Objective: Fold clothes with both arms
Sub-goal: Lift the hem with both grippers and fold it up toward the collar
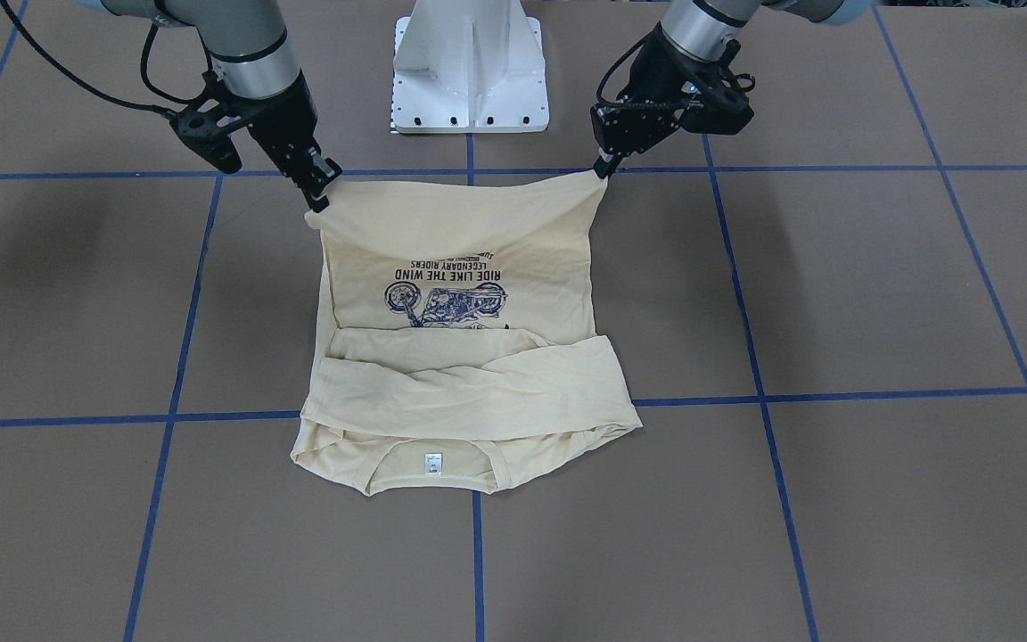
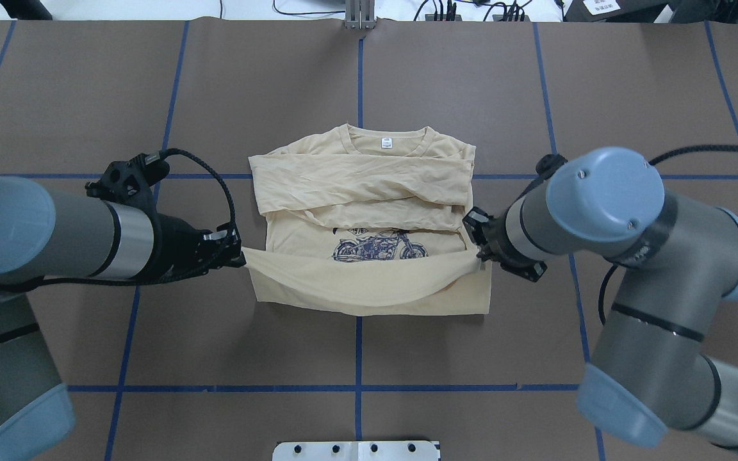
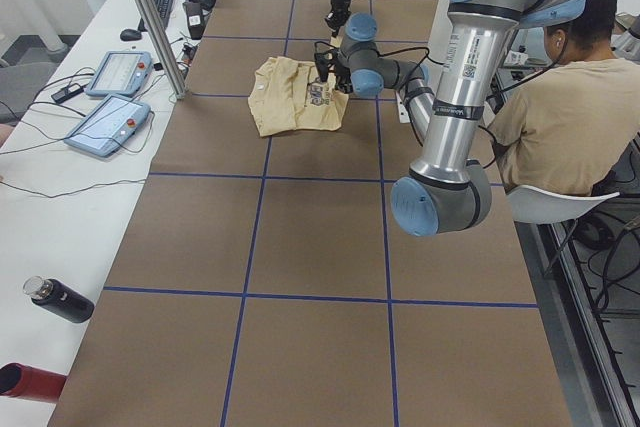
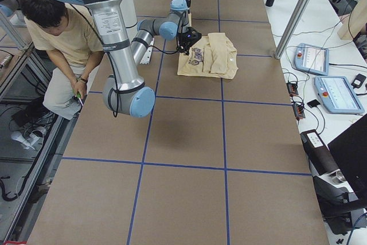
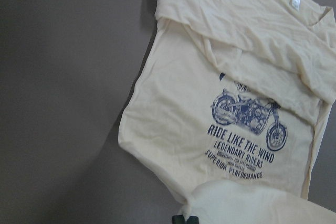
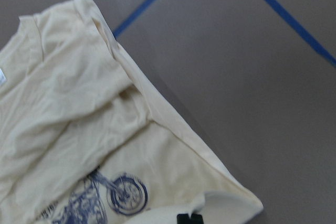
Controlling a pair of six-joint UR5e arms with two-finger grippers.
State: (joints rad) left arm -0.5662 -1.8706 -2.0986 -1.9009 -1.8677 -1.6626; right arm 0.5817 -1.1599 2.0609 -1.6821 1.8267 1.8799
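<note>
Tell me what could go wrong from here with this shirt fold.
1. The jaws pinch only the corners of the hem; one could slip out and the fold would land skewed.
2. The hem sags in the middle between them, so it may bunch over the print rather than lie flat.
3. Pulling might disturb the sleeves already folded across the T-shirt.

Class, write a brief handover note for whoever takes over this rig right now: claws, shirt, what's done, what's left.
Left claw: shut on one hem corner of the long-sleeved T-shirt.
Right claw: shut on the other corner.
Shirt lies print up on the table, hem lifted and sagging between the claws.
Done: sleeves folded across the chest.
To do: probably carry the hem to the collar, lay it flat, release.
</note>
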